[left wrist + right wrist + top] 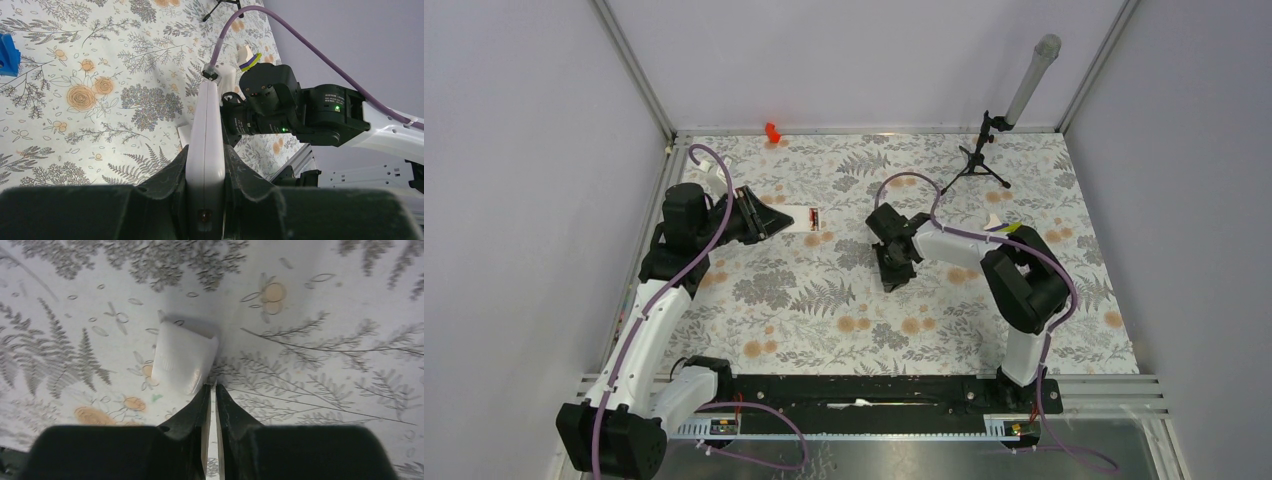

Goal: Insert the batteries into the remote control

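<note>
My left gripper (pixel 774 216) is shut on the white remote control (pixel 797 217) and holds it well above the table at the back left. In the left wrist view the remote (pixel 207 115) stands edge-on between the fingers (pixel 167 172). Black and red marks (pixel 814 217) at its far end look like the batteries lying in it. My right gripper (pixel 891 281) points down at the table's middle, shut and empty. In the right wrist view its tips (pixel 211 386) sit at the edge of a small white square plate (pixel 184 358) lying flat.
A bright red piece (pixel 772 131) lies at the back wall. A black tripod (pixel 980 160) with a grey tube stands at the back right. A yellow-green bar (pixel 1014 228) sits by the right arm. A blue piece (pixel 7 55) lies left of the remote.
</note>
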